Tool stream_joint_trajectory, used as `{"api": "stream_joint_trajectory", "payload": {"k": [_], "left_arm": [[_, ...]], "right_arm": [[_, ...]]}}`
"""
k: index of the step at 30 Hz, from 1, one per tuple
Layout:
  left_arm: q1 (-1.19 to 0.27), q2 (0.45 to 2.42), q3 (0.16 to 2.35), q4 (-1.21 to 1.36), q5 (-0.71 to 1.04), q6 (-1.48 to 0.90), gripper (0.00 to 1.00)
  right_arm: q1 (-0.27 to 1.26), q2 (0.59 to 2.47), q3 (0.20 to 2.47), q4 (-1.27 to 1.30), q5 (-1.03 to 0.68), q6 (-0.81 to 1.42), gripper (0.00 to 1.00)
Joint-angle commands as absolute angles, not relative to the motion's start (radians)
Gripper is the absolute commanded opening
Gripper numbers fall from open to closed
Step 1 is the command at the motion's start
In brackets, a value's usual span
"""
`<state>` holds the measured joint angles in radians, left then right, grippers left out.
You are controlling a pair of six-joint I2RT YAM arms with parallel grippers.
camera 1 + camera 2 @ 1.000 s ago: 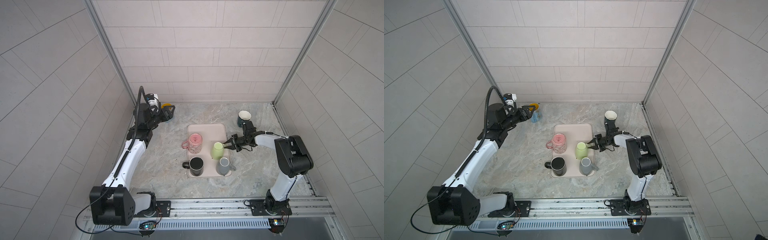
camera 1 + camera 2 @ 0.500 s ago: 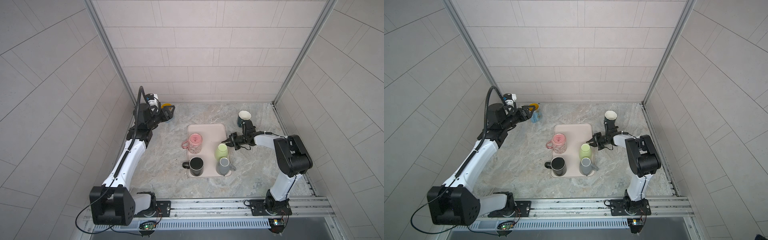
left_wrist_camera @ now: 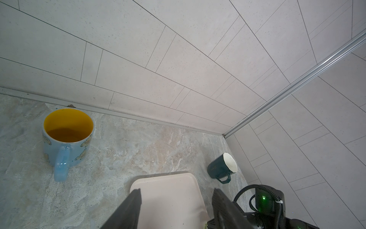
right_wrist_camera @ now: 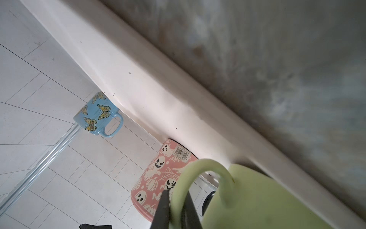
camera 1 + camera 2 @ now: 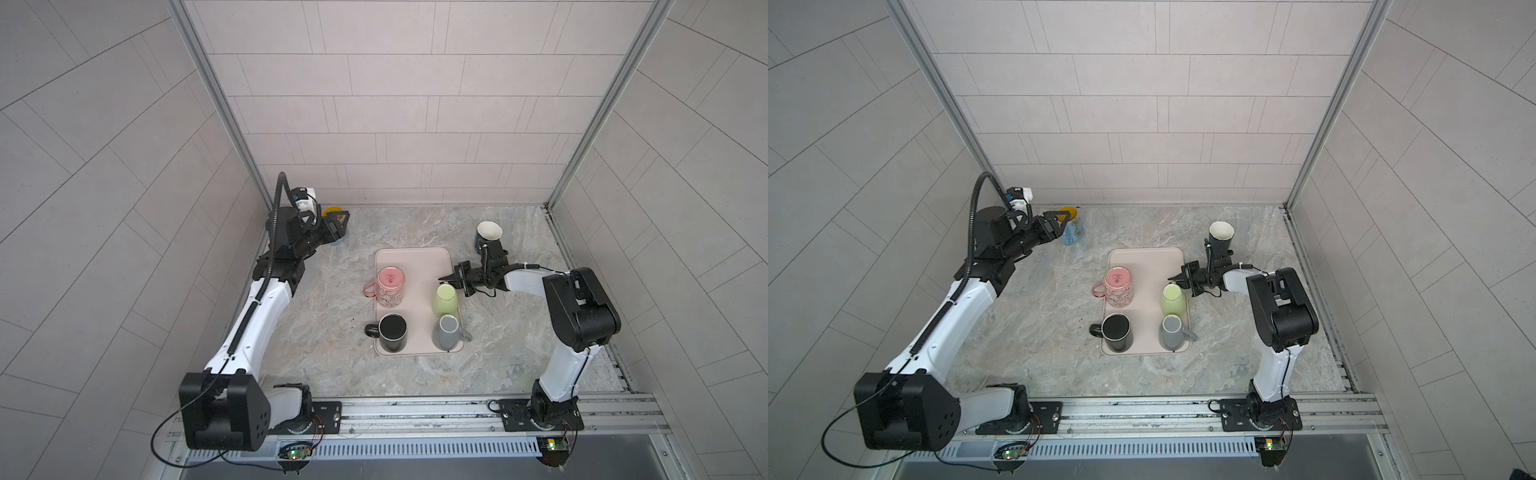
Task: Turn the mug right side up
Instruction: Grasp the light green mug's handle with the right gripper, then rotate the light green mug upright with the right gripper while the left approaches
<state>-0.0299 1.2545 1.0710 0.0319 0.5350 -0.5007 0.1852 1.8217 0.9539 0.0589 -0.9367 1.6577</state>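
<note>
A light green mug (image 5: pixel 445 301) (image 5: pixel 1172 301) stands bottom up on the right side of the beige tray (image 5: pixel 415 257), its handle toward the back right. My right gripper (image 5: pixel 446 279) (image 5: pixel 1173 279) reaches in low from the right. In the right wrist view that gripper (image 4: pixel 176 193) is shut on the green mug's (image 4: pixel 267 198) looped handle, one finger on each side of it. My left gripper (image 5: pixel 338 220) (image 3: pixel 176 190) hangs open and empty at the back left, far from the tray.
Also on the tray are a pink ghost-print mug (image 5: pixel 390 286) bottom up, a black mug (image 5: pixel 392 331) and a grey mug (image 5: pixel 448 336). A dark teal mug (image 5: pixel 487 236) stands behind my right wrist. A blue butterfly mug (image 3: pixel 67 136) sits by the back wall.
My right gripper has slid left to the green mug's handle and its jaws have closed on it. The left arm has not moved.
</note>
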Motion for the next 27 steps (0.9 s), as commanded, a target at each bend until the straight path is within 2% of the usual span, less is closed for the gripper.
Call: {"api": "stream_joint_trajectory", "payload": {"k": [1,6,13,19,23,27], "left_arm": [[-0.022,1.243,1.058,0.050,0.546,-0.499,0.63],[-0.023,1.243,1.061,0.045,0.539,-0.500,0.63],[-0.023,1.247,1.057,0.057,0.545,-0.509,0.63],[-0.022,1.254,1.053,0.084,0.557,-0.530,0.63],[-0.023,1.270,1.062,0.121,0.579,-0.561,0.63],[-0.023,1.293,1.079,0.164,0.617,-0.603,0.63]], "right_arm": [[0.190,1.811,0.978,0.114,-0.904,1.697,0.00],[0.199,1.809,1.027,0.156,-0.931,1.681,0.00],[0.228,1.803,1.155,0.045,-0.939,1.545,0.00],[0.252,1.804,1.207,0.139,-0.967,1.506,0.00],[0.279,1.796,1.273,0.119,-0.979,1.356,0.00],[0.316,1.761,1.355,-0.040,-0.933,1.088,0.00]]}}
